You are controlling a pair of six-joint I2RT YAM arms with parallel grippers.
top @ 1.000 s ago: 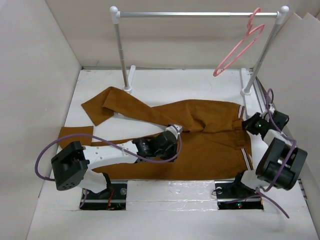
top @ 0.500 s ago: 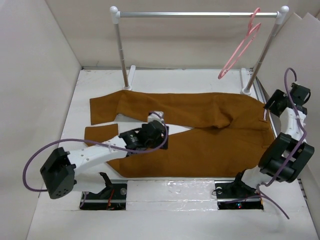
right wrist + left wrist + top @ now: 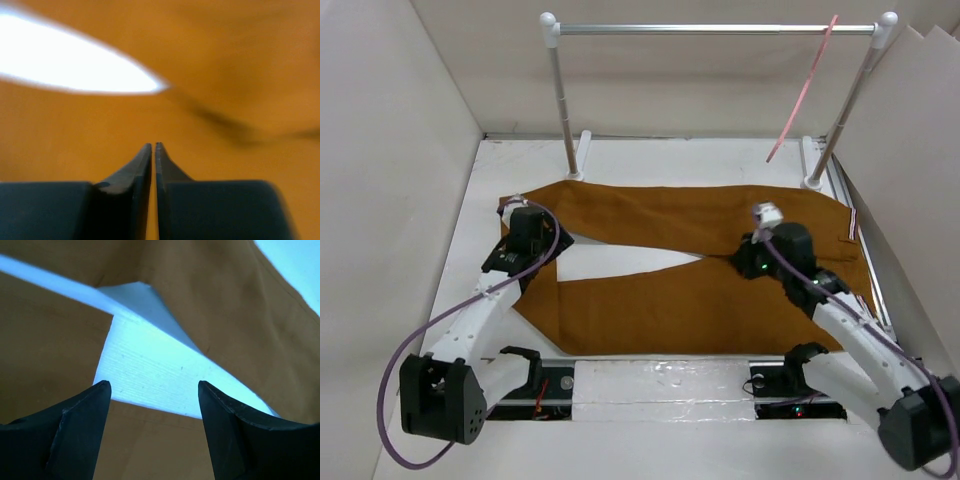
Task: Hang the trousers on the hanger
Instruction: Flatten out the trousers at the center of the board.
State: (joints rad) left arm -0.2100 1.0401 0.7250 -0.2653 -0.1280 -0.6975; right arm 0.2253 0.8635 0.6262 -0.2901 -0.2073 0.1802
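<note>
The rust-brown trousers (image 3: 720, 215) lie flat on the white table, legs spread to the left and waistband at the right. My left gripper (image 3: 520, 212) hovers over the leg ends at the left. In the left wrist view it (image 3: 153, 385) stands open, with nothing between its fingers, above cloth (image 3: 225, 300) and a bare wedge of table. My right gripper (image 3: 742, 258) is low over the crotch area. In the right wrist view it (image 3: 153, 145) is shut, empty, over blurred cloth (image 3: 225, 60). The pink hanger (image 3: 805, 90) hangs edge-on from the rail's right end.
The silver clothes rail (image 3: 720, 29) spans the back on two posts with white feet. White walls close in the table (image 3: 650, 160) at left, back and right. A bare wedge of table (image 3: 620, 262) shows between the two legs.
My left arm swung from the middle to the leg ends. My right arm came in from the right post to the crotch and closed. The hanger turned edge-on.
</note>
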